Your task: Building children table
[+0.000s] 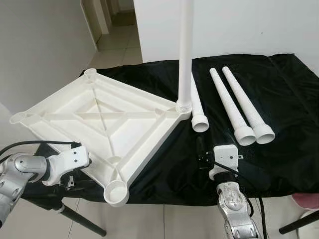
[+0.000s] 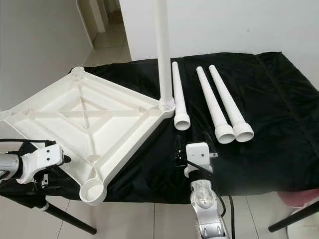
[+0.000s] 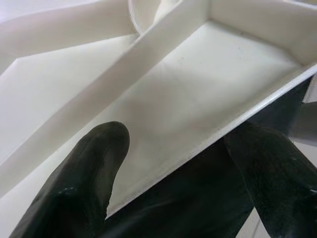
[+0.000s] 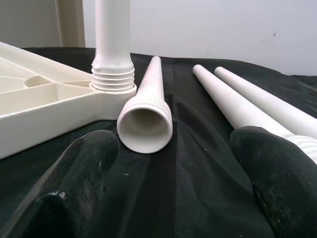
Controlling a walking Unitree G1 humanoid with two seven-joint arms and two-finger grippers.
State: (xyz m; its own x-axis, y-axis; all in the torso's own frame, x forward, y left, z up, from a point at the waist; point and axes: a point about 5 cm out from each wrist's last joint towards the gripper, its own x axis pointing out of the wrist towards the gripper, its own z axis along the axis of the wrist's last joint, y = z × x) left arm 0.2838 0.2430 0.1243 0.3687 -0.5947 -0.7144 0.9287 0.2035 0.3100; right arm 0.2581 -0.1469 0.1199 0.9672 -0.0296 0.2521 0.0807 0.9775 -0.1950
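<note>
Done: one white plastic leg (image 1: 185,50) stands screwed into the upturned white plastic tabletop (image 1: 99,124), centre frame.
Left: three loose white legs (image 1: 232,107), right of it.
My left gripper (image 3: 173,198): straddling tabletop's rim.
My right gripper (image 4: 173,168): spread, empty.

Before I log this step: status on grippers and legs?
Left gripper open astride tabletop rim. Right gripper open, facing nearest loose leg. One leg upright in corner socket, three lying on cloth.

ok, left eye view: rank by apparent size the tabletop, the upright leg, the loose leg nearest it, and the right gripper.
1. Tabletop
2. Upright leg, though its top is cut off by the frame
3. Loose leg
4. Right gripper; it sits nearer the camera, so its look is inflated
</note>
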